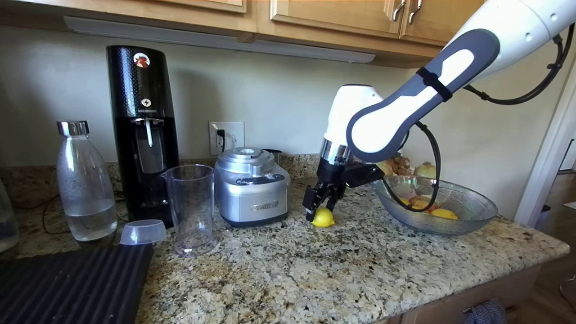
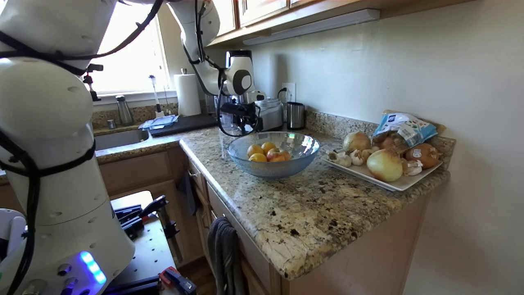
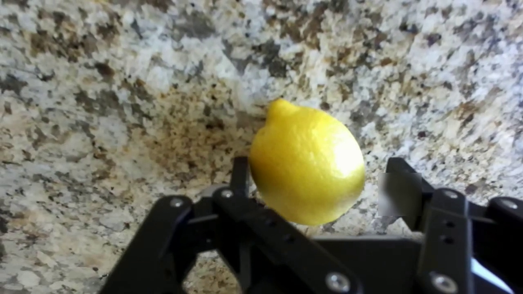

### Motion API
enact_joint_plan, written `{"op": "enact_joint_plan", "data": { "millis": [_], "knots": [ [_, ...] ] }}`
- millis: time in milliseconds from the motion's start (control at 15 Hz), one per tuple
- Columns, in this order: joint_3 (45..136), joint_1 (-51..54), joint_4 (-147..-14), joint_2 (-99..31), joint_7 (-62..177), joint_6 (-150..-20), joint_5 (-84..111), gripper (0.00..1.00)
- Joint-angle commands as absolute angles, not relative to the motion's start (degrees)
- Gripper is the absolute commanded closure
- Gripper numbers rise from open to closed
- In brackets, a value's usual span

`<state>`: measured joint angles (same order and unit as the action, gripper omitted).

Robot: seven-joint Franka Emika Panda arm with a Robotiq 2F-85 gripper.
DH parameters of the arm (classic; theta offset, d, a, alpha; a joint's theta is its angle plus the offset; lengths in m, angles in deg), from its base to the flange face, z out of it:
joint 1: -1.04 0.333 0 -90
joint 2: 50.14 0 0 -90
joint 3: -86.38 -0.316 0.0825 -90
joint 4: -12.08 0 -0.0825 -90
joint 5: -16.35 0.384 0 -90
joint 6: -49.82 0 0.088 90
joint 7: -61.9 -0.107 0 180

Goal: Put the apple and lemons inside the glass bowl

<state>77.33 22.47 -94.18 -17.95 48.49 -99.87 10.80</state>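
Centring first, I'd say: fingers [image 3: 240, 175] gape astride that lemon [image 3: 308, 165] (closer one side), outside the glass bowl [image 2: 274, 170].

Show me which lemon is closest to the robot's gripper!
The lemon on the granite countertop, with the open gripper straddling it. It's the only one seen outside the glass bowl; the other lemons are in there with the apple.
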Motion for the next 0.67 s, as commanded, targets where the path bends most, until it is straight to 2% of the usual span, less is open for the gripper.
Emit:
{"op": "enact_joint_plan", "data": {
  "millis": [0,133,200,400,600],
  "knots": [
    [77.0,21.8,-93.7,-17.3,50.0,-99.2,12.3,0.32],
    [77.0,21.8,-93.7,-17.2,50.1,-99.2,12.4,0.38],
    [77.2,21.8,-93.7,-17.1,50.0,-99.2,12.4,0.36],
    [77.5,22.0,-93.8,-17.2,49.5,-98.8,12.2,0.50],
    [77.9,22.3,-94.4,-19.0,48.7,-97.3,12.0,0.58]
  ]
}}
